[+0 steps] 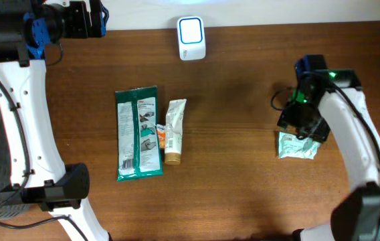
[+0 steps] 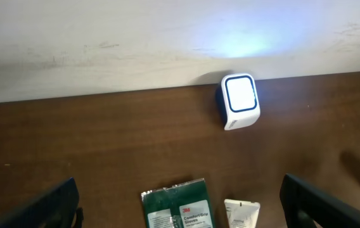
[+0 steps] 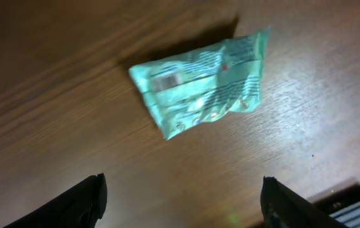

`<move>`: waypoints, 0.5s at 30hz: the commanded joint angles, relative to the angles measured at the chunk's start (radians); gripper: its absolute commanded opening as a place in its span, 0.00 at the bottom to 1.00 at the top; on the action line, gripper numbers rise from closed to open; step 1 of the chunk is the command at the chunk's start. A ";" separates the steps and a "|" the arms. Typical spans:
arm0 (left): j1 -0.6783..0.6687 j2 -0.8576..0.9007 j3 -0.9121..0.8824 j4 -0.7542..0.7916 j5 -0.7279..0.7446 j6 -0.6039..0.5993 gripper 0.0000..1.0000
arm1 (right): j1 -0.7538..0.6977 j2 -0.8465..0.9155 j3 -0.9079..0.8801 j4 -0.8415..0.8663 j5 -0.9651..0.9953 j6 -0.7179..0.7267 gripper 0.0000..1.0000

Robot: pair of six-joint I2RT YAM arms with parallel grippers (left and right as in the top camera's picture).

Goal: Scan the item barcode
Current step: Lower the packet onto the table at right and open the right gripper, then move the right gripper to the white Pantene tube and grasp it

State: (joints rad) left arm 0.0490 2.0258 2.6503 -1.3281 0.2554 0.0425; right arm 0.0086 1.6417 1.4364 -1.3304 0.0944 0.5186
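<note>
Pouch [image 3: 202, 82], mint-green and crinkled, lies flat and free on the worktop [image 1: 243, 100] at the robot's right side, directly below the right gripper [image 3: 183, 183], whose jaws stand well apart with nothing between them. In the right wrist view its long axis runs across the frame, rising slightly toward the right; a grey printed block near its left end may be the barcode, but blur prevents confirmation. The step in hand is judged to be either a set-down or a pre-grasp hover; the frames do not settle which. Near mid-worktop a green package [image 1: 138, 134] and a tube [image 1: 174, 132] lie side by side, long axes running near to far. The left gripper [image 2: 180, 182] hovers with jaws fully apart, empty. At the far edge stands the scanner [image 1: 191, 37], its window lit. The next move calls for gripping an item and turning its barcode toward that window.
</note>
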 commanded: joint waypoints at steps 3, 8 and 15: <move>0.000 -0.023 0.015 0.001 0.011 0.015 0.99 | -0.001 -0.125 0.017 0.008 -0.171 -0.083 0.74; 0.000 -0.023 0.015 0.001 0.011 0.015 0.99 | 0.034 -0.150 0.017 0.063 -0.333 -0.157 0.74; 0.000 -0.023 0.015 0.001 0.011 0.015 0.99 | 0.126 -0.147 0.017 0.162 -0.353 -0.163 0.76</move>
State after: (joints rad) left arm 0.0490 2.0258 2.6503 -1.3281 0.2554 0.0425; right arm 0.0956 1.5063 1.4380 -1.1954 -0.2180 0.3744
